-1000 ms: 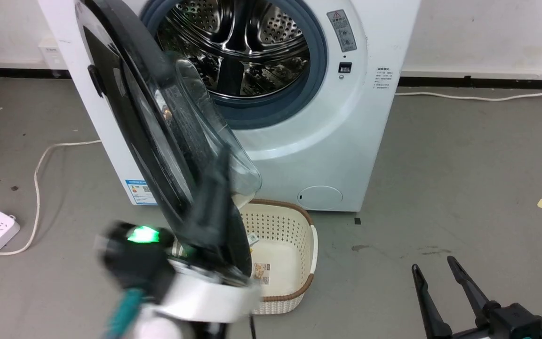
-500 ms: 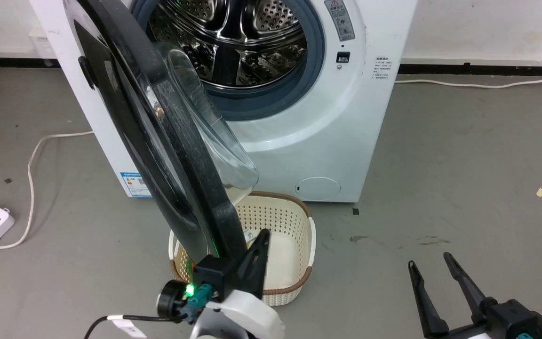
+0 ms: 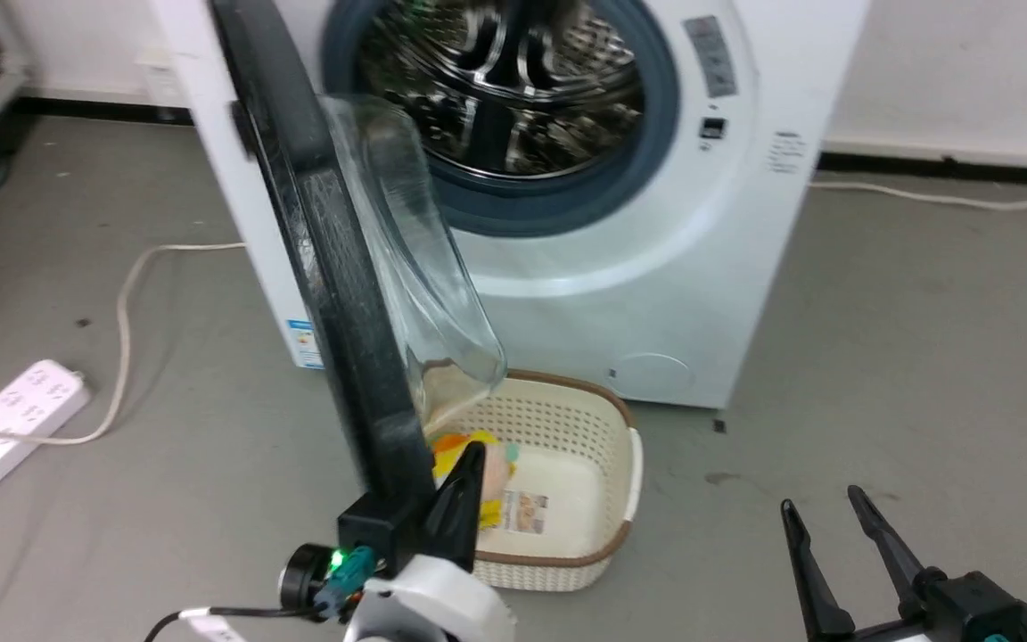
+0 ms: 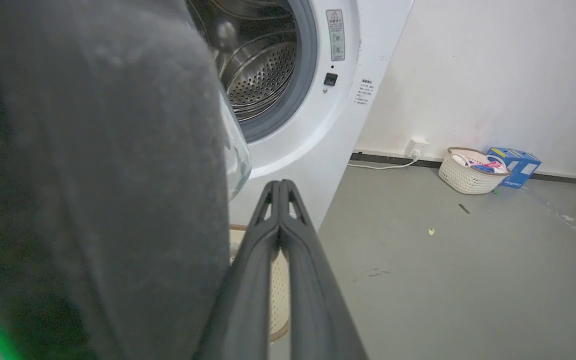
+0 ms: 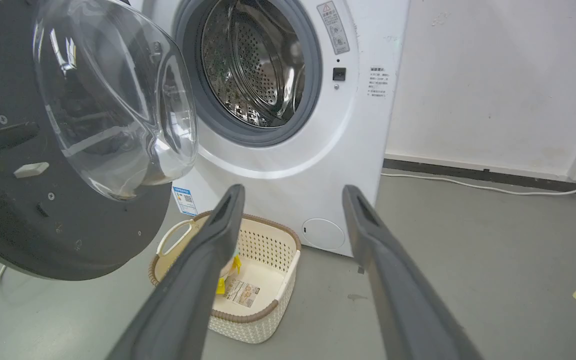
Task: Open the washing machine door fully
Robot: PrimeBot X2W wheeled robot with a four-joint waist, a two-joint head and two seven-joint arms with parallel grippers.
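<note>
The white washing machine stands ahead with its steel drum exposed. The washing machine door, a black disc with a clear glass bowl, juts out toward me almost edge-on. My left gripper is shut and empty, its fingers lying just right of the door's lower rim, on the bowl side. In the left wrist view the door looms dark at the left. My right gripper hangs open at the lower right, apart from everything. Past my right gripper I see the door's inner face.
A cream perforated basket with a few items sits on the floor under the door. A white power strip and cable lie at the left. Another basket and a blue box stand by the right wall.
The camera has shifted, moving the whole scene rightward. The door has swung further out, now nearly edge-on. My left gripper dropped from beside the rim to its lower edge. The right gripper kept still.
</note>
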